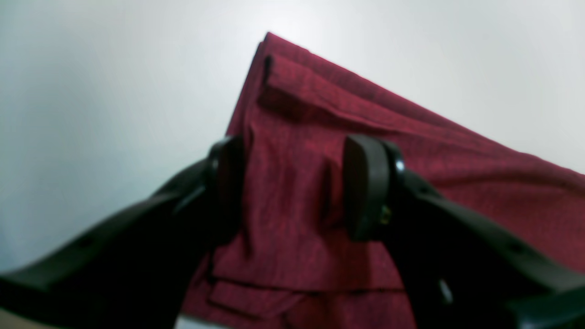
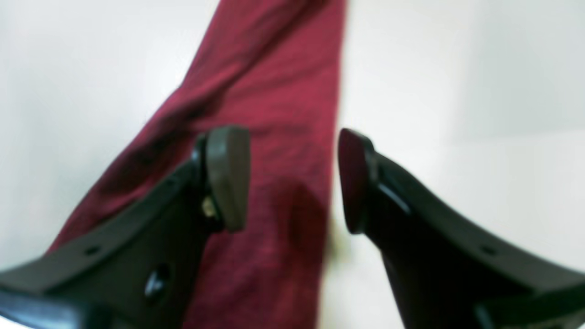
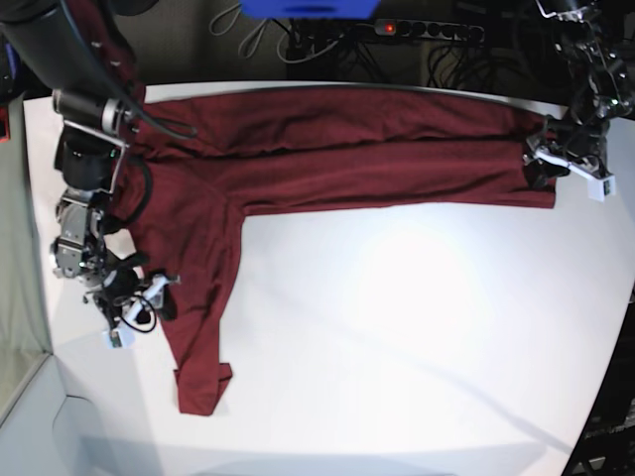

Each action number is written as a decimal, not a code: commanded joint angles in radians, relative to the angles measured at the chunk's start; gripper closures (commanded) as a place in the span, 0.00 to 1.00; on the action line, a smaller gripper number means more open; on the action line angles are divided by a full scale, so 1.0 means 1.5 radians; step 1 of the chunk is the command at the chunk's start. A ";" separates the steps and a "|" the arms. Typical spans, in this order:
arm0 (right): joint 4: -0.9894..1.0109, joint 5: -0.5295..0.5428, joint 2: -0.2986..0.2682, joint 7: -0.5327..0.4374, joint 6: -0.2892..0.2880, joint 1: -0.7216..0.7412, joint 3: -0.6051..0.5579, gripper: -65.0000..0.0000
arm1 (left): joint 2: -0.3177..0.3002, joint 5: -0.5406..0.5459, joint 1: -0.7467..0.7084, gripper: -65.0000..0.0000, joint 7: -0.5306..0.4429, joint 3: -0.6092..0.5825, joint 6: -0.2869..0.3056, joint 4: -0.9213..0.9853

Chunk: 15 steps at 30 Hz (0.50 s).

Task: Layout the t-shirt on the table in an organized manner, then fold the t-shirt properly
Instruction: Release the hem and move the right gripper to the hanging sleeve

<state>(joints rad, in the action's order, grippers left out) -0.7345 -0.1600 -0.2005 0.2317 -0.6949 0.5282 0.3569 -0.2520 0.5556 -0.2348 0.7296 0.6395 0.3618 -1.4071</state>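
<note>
T-shirt half-folded along the tabletop's 12 o'clock edge; both my jaws stand apart straddling its edges, probably lining up the next fold, nothing clamped.

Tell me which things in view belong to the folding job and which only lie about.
Belong: the t-shirt; the table; left gripper; right gripper.
Lying about: power strip; cables; blue object.
</note>
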 commanded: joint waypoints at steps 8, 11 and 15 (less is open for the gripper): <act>-0.012 0.011 -0.002 -0.018 0.037 0.013 0.013 0.51 | -0.007 -0.003 -0.003 0.49 0.013 0.000 -0.005 -0.003; -0.009 0.010 0.008 -0.020 0.040 -0.003 -0.006 0.51 | -0.007 -0.003 -0.003 0.49 0.013 0.000 -0.005 -0.003; -0.002 0.010 0.010 -0.021 0.077 -0.016 -0.014 0.51 | -0.007 -0.003 -0.003 0.49 0.013 0.000 -0.005 -0.003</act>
<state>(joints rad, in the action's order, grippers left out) -0.7258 -0.1528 -0.1696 0.2157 -0.5915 0.4786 0.3332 -0.2520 0.5575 -0.2352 0.7303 0.6392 0.3618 -1.4071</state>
